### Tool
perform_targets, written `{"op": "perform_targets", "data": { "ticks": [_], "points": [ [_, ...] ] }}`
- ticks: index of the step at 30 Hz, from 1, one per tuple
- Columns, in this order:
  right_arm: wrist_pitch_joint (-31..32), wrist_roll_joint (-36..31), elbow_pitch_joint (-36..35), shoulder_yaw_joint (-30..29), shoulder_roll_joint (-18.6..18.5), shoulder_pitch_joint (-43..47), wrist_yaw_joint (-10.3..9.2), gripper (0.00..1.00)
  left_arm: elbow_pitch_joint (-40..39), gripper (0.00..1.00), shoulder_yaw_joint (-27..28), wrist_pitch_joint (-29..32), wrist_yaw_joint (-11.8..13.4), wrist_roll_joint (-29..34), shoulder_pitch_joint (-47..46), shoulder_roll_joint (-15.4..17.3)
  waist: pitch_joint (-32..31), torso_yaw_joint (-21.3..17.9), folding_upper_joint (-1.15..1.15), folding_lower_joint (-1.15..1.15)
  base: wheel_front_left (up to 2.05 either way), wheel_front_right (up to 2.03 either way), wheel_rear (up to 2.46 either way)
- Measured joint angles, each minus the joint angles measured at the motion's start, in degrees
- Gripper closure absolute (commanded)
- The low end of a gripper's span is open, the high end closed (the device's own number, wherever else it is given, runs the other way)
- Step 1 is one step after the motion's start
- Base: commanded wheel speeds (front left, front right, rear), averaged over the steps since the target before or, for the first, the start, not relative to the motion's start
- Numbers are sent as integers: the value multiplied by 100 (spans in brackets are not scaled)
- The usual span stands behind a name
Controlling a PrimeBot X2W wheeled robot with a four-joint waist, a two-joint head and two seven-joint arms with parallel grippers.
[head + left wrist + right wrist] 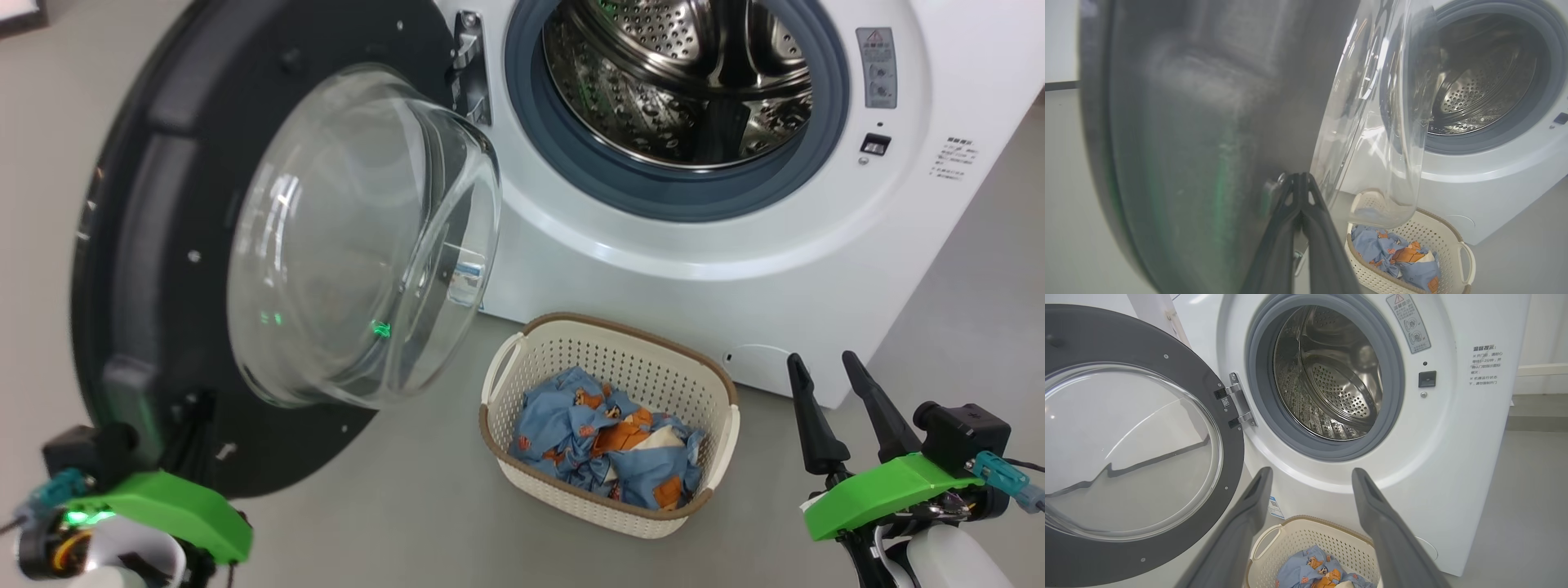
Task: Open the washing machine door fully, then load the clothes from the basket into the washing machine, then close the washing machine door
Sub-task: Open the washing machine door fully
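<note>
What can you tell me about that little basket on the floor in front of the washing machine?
The basket is a small cream-white, perforated plastic tub, a rounded rectangle with a brown rim and white loop handles. It stands upright on the grey floor, close before the washing machine, holding crumpled light-blue clothes with orange prints. Nothing grips it.

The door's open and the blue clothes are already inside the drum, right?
Not quite. The door is open, but the clothes lie in the basket; the head view shows the steel drum with nothing in it.
</note>
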Motion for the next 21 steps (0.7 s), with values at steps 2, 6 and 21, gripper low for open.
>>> {"op": "perform_targets", "data": {
  "ticks": [2,6,21],
  "points": [
    [0,-1,-3,-1,2,-6,0,0,166,100,59,0,-2,-8,-120,76,56,12,0,0,0,0,0],
    [0,-1,-8,-13,3,-16,0,0,591,100,208,41,-51,-67,-449,240,222,33,0,0,0,0,0],
    [0,-37,-41,-127,4,-299,0,0,1890,100,303,33,-442,-147,-1817,619,741,191,0,0,0,0,0]
  ]
}}
